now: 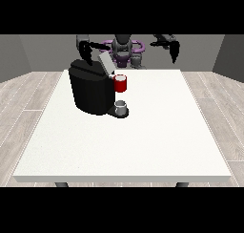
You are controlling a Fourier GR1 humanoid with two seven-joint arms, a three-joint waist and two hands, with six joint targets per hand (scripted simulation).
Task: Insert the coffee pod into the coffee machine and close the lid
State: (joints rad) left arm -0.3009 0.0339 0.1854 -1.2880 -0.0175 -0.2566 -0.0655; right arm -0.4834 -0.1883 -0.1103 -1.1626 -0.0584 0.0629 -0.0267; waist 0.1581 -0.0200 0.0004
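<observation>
The coffee machine (90,91) stands on the surface (143,141), lid (106,64) raised; whether either hand (86,50) (174,50) holds anything cannot be told.

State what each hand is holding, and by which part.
Nothing is held. The hand at the view's left hangs over the coffee machine; the hand at the view's right hangs in the air.

We see a matt black, plastic-looking coffee machine (89,92) on a smooth white table (143,141) of faintly speckled finish. On the machine are a glossy red holder (121,83) and a dull grey, metal-like cup (121,107); pale wood-grain floor planks (28,91) surround the table.
</observation>
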